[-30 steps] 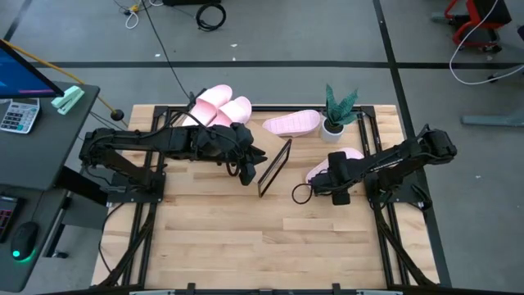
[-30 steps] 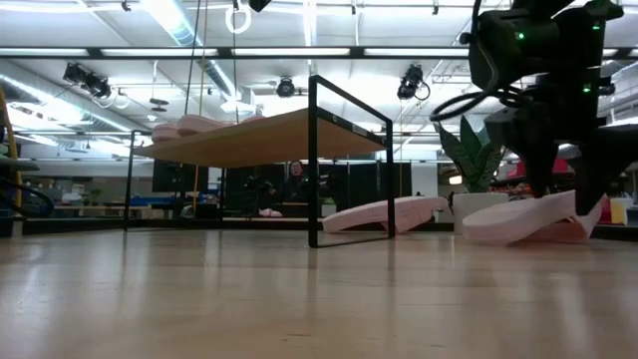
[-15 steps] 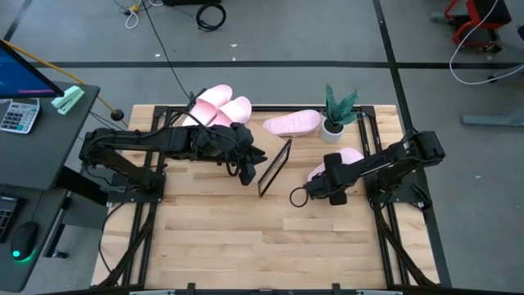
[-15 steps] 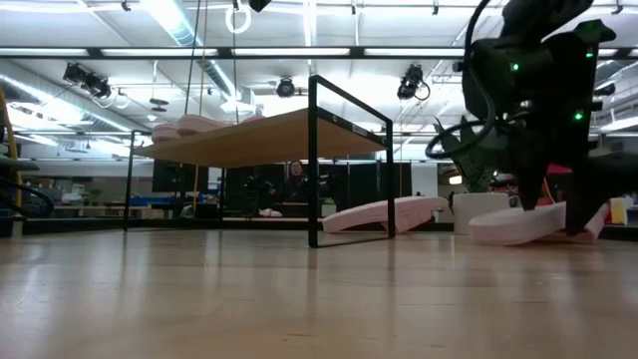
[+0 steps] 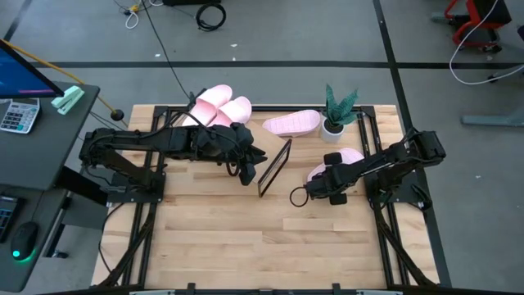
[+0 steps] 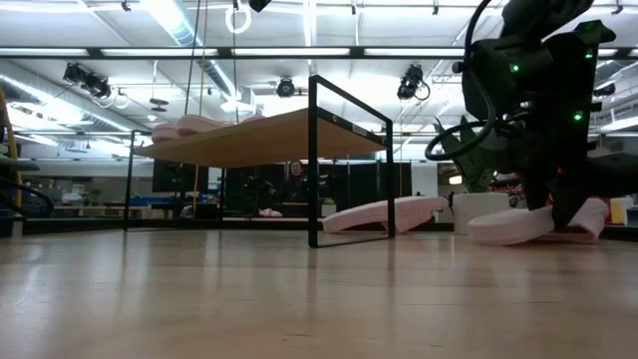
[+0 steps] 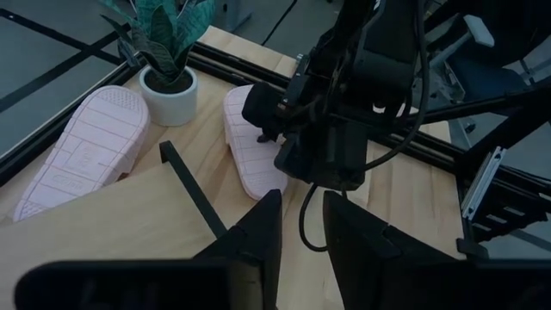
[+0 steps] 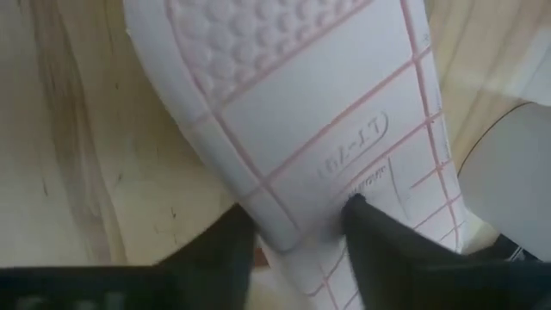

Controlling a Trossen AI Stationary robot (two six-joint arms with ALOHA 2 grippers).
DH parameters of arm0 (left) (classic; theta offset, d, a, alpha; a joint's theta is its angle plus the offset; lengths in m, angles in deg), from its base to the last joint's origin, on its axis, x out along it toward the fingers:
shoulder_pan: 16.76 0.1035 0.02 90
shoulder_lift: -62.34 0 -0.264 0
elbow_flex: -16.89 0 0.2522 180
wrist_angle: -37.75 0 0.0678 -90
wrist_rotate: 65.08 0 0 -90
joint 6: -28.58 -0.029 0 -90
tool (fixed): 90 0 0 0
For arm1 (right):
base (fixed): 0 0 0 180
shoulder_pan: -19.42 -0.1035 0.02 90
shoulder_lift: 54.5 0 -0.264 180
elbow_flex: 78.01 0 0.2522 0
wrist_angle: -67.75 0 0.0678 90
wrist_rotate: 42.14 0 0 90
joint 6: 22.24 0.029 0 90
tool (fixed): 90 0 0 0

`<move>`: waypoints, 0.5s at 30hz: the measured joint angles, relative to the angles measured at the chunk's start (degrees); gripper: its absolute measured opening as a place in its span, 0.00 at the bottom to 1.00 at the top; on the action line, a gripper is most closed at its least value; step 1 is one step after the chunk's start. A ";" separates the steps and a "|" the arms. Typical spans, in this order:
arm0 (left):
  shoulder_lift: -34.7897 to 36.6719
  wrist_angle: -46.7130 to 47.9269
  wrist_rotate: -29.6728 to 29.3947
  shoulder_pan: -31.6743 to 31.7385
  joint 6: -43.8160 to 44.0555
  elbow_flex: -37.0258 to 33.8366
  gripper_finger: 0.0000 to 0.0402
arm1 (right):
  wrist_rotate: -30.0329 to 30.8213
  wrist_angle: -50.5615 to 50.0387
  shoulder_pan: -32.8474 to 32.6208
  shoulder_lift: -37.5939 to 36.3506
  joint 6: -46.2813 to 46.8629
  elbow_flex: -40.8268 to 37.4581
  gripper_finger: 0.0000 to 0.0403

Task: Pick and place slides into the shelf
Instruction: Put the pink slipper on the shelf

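Observation:
The shelf stands on the table, its plank level. Two pink slides lie on its far end. A third slide lies sole up on the table beside a potted plant. A fourth slide lies sole up at the right, and my right gripper stands over it, closing on its edge. My left gripper hovers over the shelf's right end with a narrow gap between its fingers. I see nothing between them. My right gripper is closing on the fourth slide at one long edge, near its end. One finger lies on the ribbed sole and the other at the slide's side. The fingers point down from above. The slide lies sole up on the table, its right end slightly raised.
A potted plant stands at the table's far edge, just right of the third slide. The shelf's black end frame stands close to the left of my right gripper. Bare wood lies toward the table's near edge.
My right gripper has come down onto the fourth slide and its fingers are closing on the slide's edge. The slide's raised right end has sunk toward the table.

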 joint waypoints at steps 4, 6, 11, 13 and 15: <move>0.00 0.02 0.00 0.00 0.00 0.00 0.24 | -0.52 0.00 0.00 0.00 -0.24 0.14 0.24; 0.00 0.00 0.00 0.00 0.00 0.00 0.23 | -0.84 -0.22 -0.01 0.03 -0.20 0.81 0.24; 0.00 0.00 0.00 0.00 0.02 0.00 0.22 | -1.78 -1.36 0.07 0.17 0.33 3.92 0.22; 0.00 0.00 -0.02 0.00 0.02 0.00 0.21 | -2.25 -2.90 0.05 0.17 1.01 5.37 0.22; 0.00 0.01 0.00 0.00 0.02 0.00 0.21 | -2.84 -5.08 0.05 -0.18 2.87 6.93 0.22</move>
